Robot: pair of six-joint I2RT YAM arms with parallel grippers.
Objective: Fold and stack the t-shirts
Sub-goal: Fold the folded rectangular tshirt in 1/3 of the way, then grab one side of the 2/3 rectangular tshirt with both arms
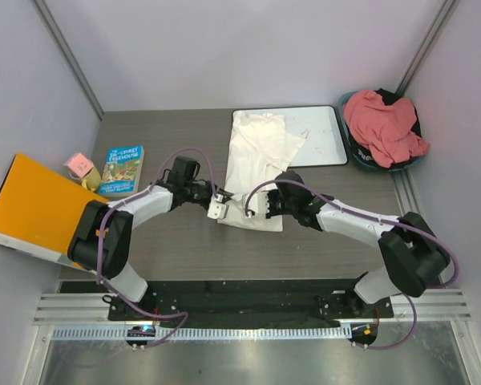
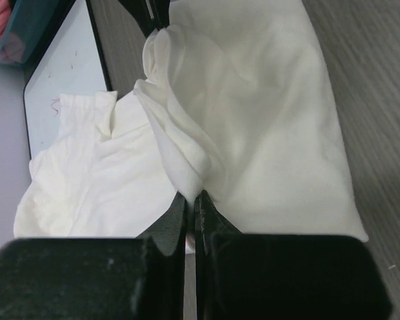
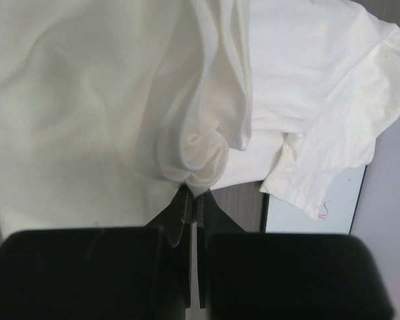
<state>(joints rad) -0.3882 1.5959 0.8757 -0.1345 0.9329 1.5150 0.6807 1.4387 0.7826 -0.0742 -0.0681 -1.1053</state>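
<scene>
The white t-shirt is lying in the middle of the table, partly folded into a long strip running from the far edge toward the near edge. Its far end, with one sleeve, is draping over the left part of the whiteboard; its near end is resting on bare table.

You are gripping that near end with both arms. Your left tool is reaching in from the left edge. In the left wrist view, it is clamped tight on a bunched ridge of the white cloth. Your right tool is coming in from the right edge. In the right wrist view, it is pinched together on a gathered fold of the same shirt. The two tools are sitting near each other along the hem.

The salmon t-shirt is lying crumpled in a dark basket at the far right corner, well apart from the white one.

Toward the left edge, a book is lying flat, with a small pink block just beside it. A large orange board is overhanging the left edge.
</scene>
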